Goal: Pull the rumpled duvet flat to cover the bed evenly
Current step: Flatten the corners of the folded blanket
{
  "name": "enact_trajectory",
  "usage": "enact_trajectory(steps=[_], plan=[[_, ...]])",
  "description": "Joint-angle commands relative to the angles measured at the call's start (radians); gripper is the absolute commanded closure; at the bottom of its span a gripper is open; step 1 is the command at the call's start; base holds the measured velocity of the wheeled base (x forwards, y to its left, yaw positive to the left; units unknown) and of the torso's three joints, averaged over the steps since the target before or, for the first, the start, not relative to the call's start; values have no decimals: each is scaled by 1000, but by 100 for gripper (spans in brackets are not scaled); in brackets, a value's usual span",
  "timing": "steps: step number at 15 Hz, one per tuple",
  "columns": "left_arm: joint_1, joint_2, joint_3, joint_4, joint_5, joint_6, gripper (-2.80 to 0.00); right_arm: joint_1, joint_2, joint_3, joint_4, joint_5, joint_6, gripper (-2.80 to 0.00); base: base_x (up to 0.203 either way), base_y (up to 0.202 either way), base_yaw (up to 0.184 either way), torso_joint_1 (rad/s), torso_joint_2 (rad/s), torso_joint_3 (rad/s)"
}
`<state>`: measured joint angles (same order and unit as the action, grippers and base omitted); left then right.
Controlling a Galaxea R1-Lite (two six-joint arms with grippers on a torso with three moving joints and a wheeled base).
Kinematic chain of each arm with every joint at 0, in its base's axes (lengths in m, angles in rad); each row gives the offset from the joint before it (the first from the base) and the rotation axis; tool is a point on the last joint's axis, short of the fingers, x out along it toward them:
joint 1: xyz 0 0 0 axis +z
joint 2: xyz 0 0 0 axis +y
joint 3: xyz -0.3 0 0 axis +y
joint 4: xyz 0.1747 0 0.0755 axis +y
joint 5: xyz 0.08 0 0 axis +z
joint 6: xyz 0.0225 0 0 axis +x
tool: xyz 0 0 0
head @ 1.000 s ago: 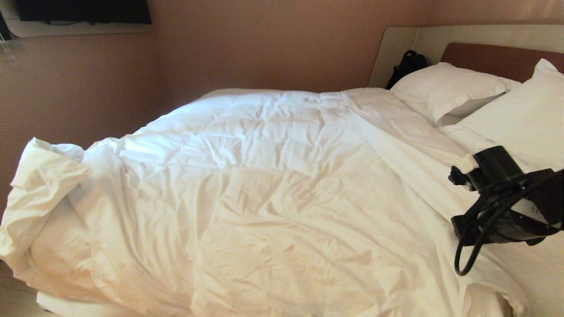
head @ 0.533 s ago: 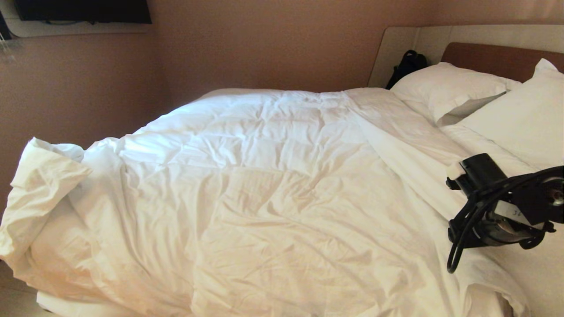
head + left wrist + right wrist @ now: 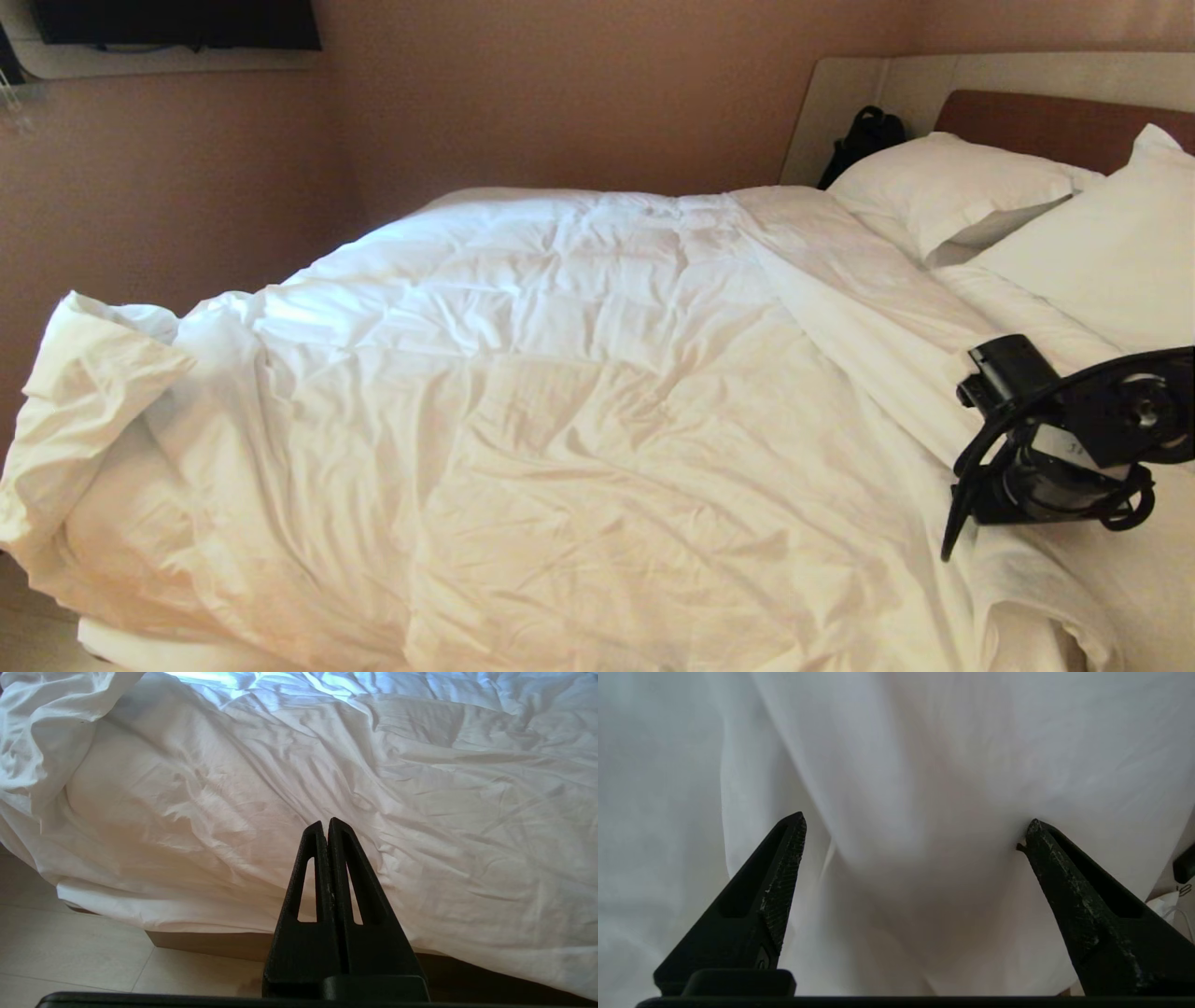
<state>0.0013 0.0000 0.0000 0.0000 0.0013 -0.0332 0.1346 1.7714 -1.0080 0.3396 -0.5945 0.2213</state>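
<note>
I have the big white puffy quilted cotton duvet [image 3: 560,401] spread over most of the wide low bed with the brown headboard panel [image 3: 1055,121], its long axis running from the headboard end toward the foot, but one foot corner is bunched and folded back on itself [image 3: 93,373] on my left. What the next move turns on: my right gripper [image 3: 915,830] points straight at a soft ridge of white cloth that bulges between its two black tapered fingers [image 3: 784,858], and in the head view that arm hangs low over the duvet's upper edge near the two smooth white rectangular pillows [image 3: 952,187], so the right arm is the nearer one for that end. Its fingers are spread wide with the fold between them, clamping nothing. My left gripper [image 3: 327,826] sits with its fingers pressed together, low beside the bed's near side, above the pale tiled floor [image 3: 70,952], aimed at the draped duvet; I judge it the closer arm to the bunched corner.
</note>
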Motion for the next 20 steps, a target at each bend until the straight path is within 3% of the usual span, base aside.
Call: enact_trajectory(steps=[1, 6, 13, 20], plan=[[0, 0, 0, 0, -1, -1, 0, -10, 16, -15, 3, -12, 1, -280, 0, 0, 0, 0, 0, 0], [0, 0, 0, 0, 0, -1, 0, -111, 33, -49, 9, -147, -13, -280, 0, 0, 0, 0, 0, 0], [0, 0, 0, 0, 0, -1, 0, -149, 20, -19, 12, -192, -30, -280, 0, 0, 0, 0, 0, 0], [0, 0, 0, 0, 0, -1, 0, -156, -176, 164, 13, -216, -34, -280, 0, 0, 0, 0, 0, 0]])
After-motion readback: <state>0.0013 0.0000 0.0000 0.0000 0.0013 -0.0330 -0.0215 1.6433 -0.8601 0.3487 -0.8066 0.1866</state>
